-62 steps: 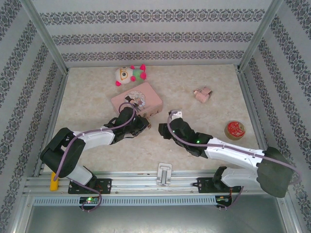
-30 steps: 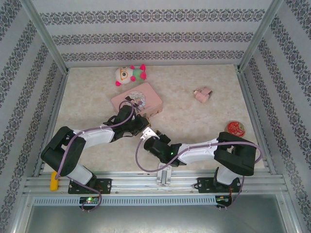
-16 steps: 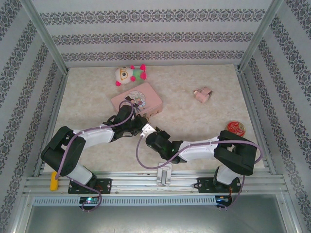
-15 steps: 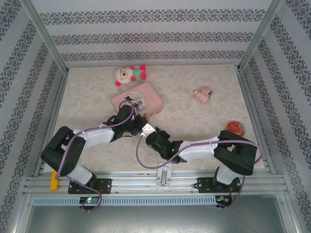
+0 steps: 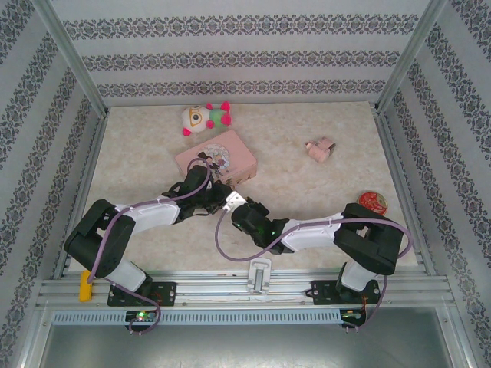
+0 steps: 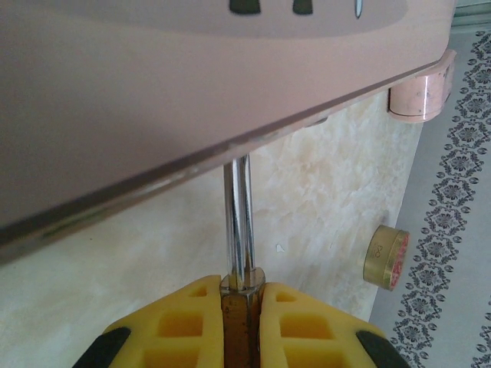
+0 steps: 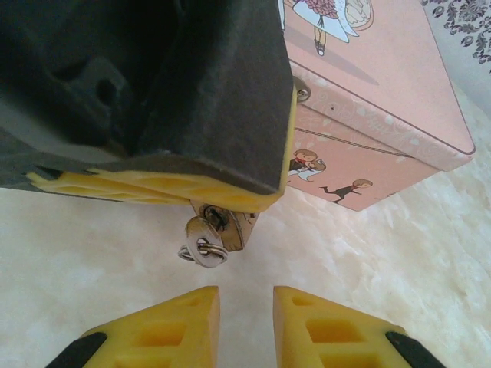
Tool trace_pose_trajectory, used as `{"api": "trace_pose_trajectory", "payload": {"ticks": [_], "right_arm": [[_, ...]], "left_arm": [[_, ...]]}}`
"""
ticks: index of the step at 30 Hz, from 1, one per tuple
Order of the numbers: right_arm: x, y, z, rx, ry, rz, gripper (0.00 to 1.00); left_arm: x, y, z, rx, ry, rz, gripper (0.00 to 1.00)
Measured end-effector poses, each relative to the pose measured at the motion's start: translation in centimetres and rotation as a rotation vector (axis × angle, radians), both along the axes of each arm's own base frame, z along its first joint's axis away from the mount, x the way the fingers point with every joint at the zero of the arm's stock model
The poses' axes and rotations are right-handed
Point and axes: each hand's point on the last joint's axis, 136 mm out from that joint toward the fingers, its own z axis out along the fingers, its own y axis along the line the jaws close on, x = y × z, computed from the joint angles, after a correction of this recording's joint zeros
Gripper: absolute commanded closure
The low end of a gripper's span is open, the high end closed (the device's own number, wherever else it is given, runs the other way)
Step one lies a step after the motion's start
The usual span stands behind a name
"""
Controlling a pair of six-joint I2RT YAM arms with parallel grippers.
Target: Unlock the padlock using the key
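Since two seconds ago the right gripper (image 7: 247,307) came down a little and turned beside the left gripper (image 6: 242,295). Its jaws stand narrowly apart, empty; the padlock (image 7: 236,224) hangs at 12 o'clock from them, near but apart. Left gripper is clamped on this small brass body. The key (image 7: 198,244) sticks out toward 7 o'clock. In left wrist view the thin silver shackle (image 6: 239,207) points to 12 o'clock, reaching the pink box (image 6: 153,92).
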Motion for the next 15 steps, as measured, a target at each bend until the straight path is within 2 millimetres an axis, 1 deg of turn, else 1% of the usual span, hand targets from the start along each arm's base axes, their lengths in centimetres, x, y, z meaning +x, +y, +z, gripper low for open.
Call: {"api": "trace_pose_trajectory", "payload": {"ticks": [5, 9, 12, 15], "right_arm": [[-0.08, 0.30, -0.08, 0.003, 0.006, 0.013, 0.75], [-0.08, 0.45, -0.01, 0.006, 0.005, 0.019, 0.72], [-0.07, 0.54, 0.05, 0.010, 0.004, 0.021, 0.72], [0.30, 0.84, 0.35, 0.037, -0.007, 0.019, 0.72]], "left_arm": [[0.03, 0.04, -0.06, -0.003, 0.004, -0.001, 1.00], [0.05, 0.05, -0.05, -0.003, 0.004, -0.001, 1.00], [0.05, 0.04, -0.05, -0.003, 0.004, -0.001, 1.00], [0.02, 0.01, -0.08, -0.004, 0.005, -0.003, 1.00]]}}
